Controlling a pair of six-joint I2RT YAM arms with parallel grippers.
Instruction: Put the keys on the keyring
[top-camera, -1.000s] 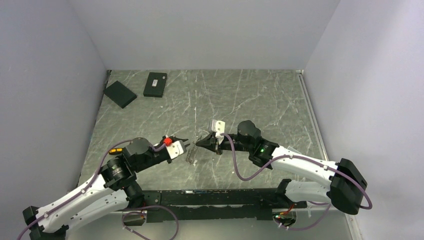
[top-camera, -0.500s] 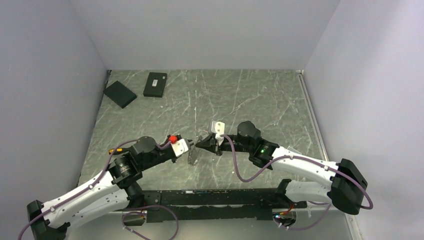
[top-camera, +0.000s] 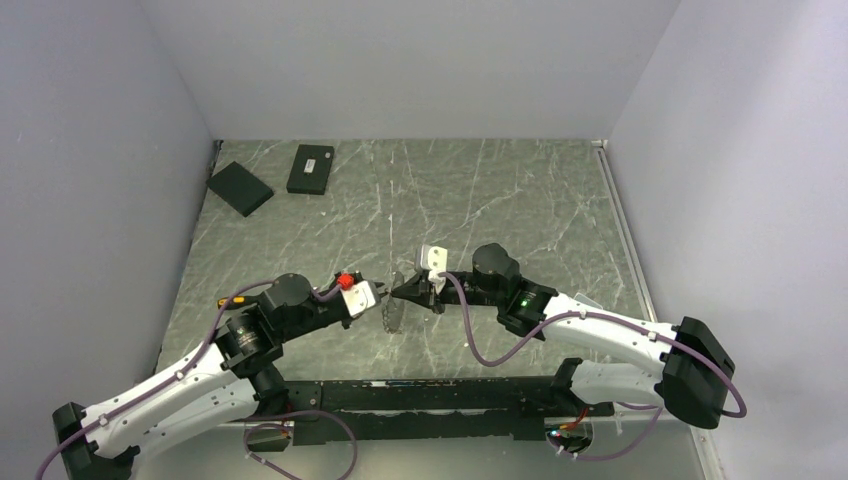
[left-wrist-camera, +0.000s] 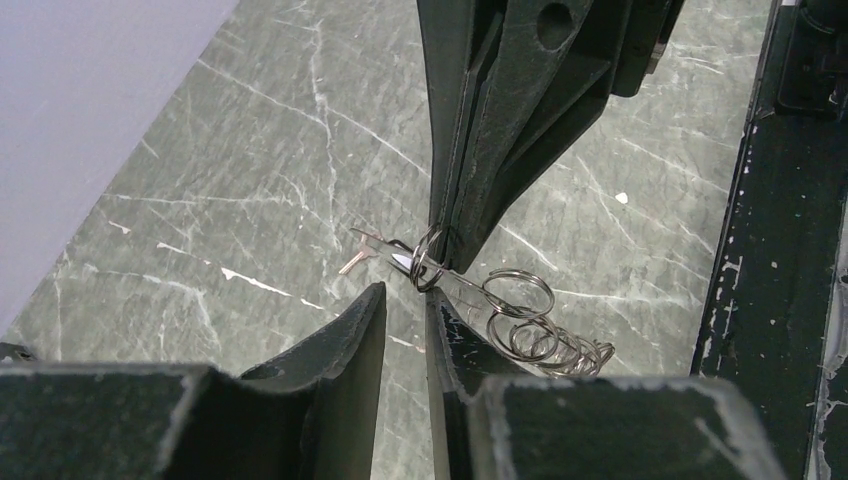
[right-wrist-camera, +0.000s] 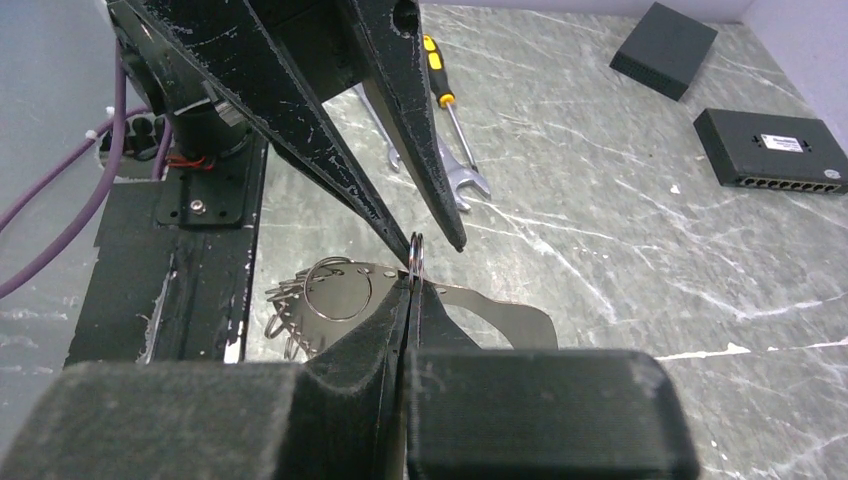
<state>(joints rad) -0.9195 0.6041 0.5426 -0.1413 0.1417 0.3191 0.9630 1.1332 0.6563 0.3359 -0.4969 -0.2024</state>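
Observation:
The keyring shows as thin wire loops. One small loop is pinched between the tips of my right gripper, which is shut on it. A wider loop and several bunched ones hang beside it. The keys fan out flat and grey below the right fingertips, well above the table, small in the top view. My left gripper faces the right gripper tip to tip. Its jaws stand narrowly open, nothing gripped, and its fingertips sit either side of the pinched loop.
Two black boxes lie at the far left corner. Silver wrenches and a yellow-handled screwdriver lie on the marble table behind the left arm. The black base rail runs along the near edge, and walls enclose three sides.
My left gripper has moved right and turned, closing up to the right fingertips. The right gripper kept its hold and barely shifted.

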